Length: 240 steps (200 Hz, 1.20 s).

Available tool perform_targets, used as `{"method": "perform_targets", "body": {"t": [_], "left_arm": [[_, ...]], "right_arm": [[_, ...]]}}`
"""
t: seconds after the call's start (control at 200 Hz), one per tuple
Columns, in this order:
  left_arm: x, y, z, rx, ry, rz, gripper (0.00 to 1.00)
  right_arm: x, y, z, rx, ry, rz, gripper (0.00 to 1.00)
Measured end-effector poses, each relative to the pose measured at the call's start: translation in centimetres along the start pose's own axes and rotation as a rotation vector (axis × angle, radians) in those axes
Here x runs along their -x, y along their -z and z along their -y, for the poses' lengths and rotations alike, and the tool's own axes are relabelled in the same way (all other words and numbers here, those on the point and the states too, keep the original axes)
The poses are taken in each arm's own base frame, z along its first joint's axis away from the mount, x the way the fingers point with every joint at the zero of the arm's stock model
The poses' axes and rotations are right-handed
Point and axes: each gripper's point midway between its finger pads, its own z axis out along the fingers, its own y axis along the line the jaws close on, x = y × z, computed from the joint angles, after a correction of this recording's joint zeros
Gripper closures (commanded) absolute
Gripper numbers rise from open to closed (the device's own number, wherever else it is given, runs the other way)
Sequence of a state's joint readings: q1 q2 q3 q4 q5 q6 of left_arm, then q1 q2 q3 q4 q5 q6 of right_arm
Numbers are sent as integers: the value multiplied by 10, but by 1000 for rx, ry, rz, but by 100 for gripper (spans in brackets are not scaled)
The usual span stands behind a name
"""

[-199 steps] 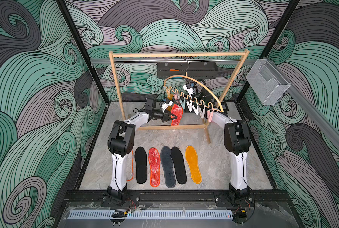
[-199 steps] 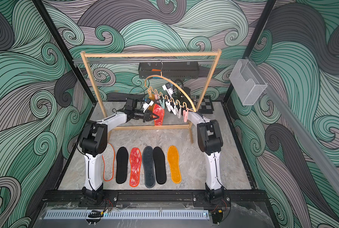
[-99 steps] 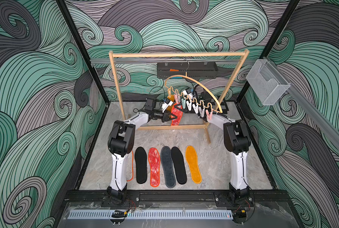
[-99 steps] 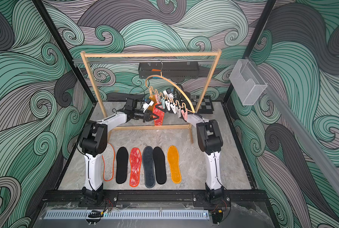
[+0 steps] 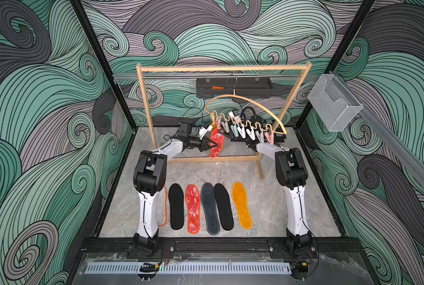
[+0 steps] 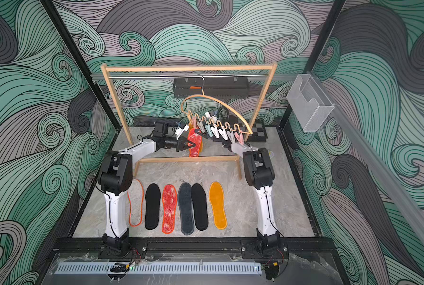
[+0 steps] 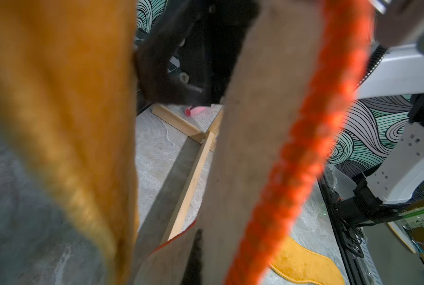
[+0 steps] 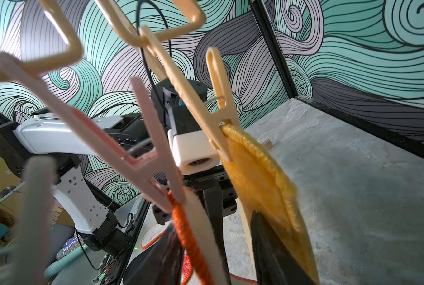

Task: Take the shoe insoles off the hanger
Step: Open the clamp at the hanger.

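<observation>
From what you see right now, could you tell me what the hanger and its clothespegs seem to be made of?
The hanger: probably wood, with a pale tan, smooth bent bow. The clothespegs: likely plastic, matte pastel, smoothly moulded.

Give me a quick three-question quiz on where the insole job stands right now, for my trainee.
1. How many insoles lie on the table?
2. True or false: the left hand is shut on the red mottled insole pegged to the hanger.
3. Which insole hangs beside it? A black, B mustard insole, C grey.
Key: 1 six; 2 true; 3 B.
</observation>
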<state>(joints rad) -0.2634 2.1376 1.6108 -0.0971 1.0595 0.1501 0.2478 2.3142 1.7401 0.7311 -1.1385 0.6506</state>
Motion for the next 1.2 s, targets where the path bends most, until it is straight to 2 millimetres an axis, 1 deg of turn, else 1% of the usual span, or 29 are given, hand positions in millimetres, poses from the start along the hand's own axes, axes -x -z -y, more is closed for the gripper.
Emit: {"method": "perform_targets", "body": {"t": [0.145, 0.295, 0.545, 0.736, 1.096, 1.201], "left_arm": [[2, 3, -3, 6, 3, 6, 100], [5, 3, -1, 2, 8, 7, 100], [6, 3, 0, -1, 18, 8, 100], [5, 3, 0, -3, 27, 5, 100], [4, 3, 3, -16, 33, 3, 100], [4, 3, 3, -19, 33, 3, 100]], "right_arm": [[19, -1, -6, 21, 34, 22, 55], [31, -7, -14, 58, 62, 21, 55], [32, -24, -30, 128, 69, -8, 55], [33, -32, -43, 170, 78, -23, 56], [41, -35, -45, 190, 86, -15, 62], [42, -35, -46, 191, 83, -14, 67]]}}
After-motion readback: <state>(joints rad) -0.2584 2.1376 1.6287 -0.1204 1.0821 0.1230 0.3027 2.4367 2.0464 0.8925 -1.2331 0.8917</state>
